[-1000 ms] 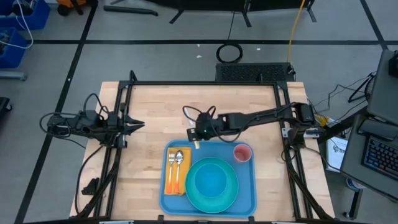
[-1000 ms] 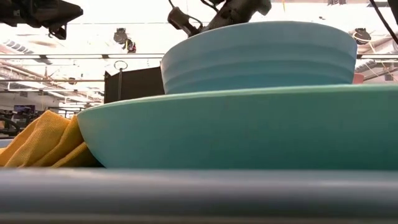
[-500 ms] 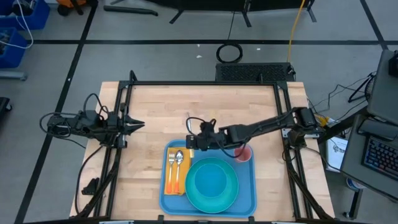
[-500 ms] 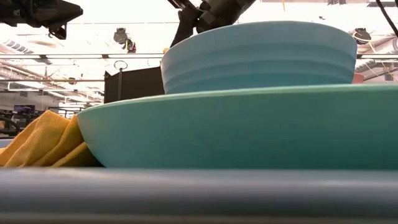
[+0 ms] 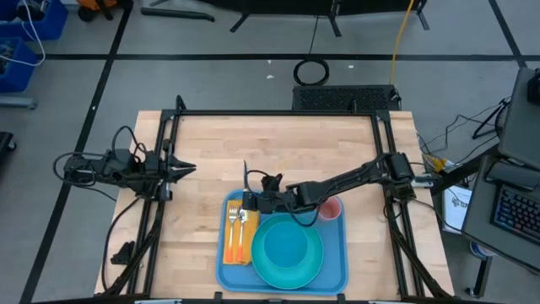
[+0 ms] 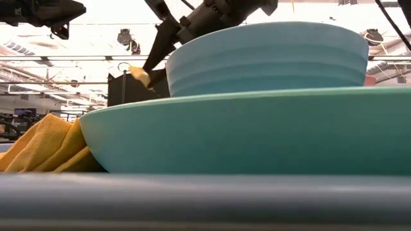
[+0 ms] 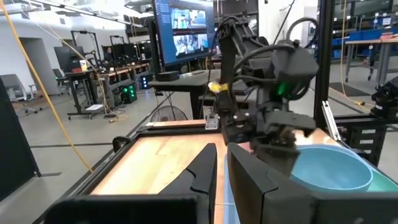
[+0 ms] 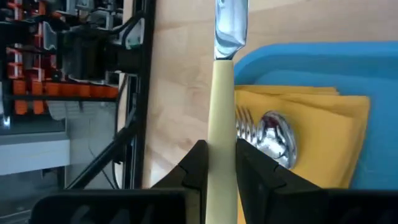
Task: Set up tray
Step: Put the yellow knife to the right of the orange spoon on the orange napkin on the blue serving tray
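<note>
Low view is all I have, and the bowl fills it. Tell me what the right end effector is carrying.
Observer: The right end effector is shut on a knife with a cream handle.
Operator: Give me its position.
Observer: Above the tray's far left corner, over the yellow napkin.
Operator: Report what is on the napkin.
Observer: A fork and a spoon, side by side.
Operator: Locate the left end effector.
Observer: The left end effector waits at the table's left edge.

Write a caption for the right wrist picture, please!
The right pincer holds a knife over the yellow napkin with fork and spoon.
</note>
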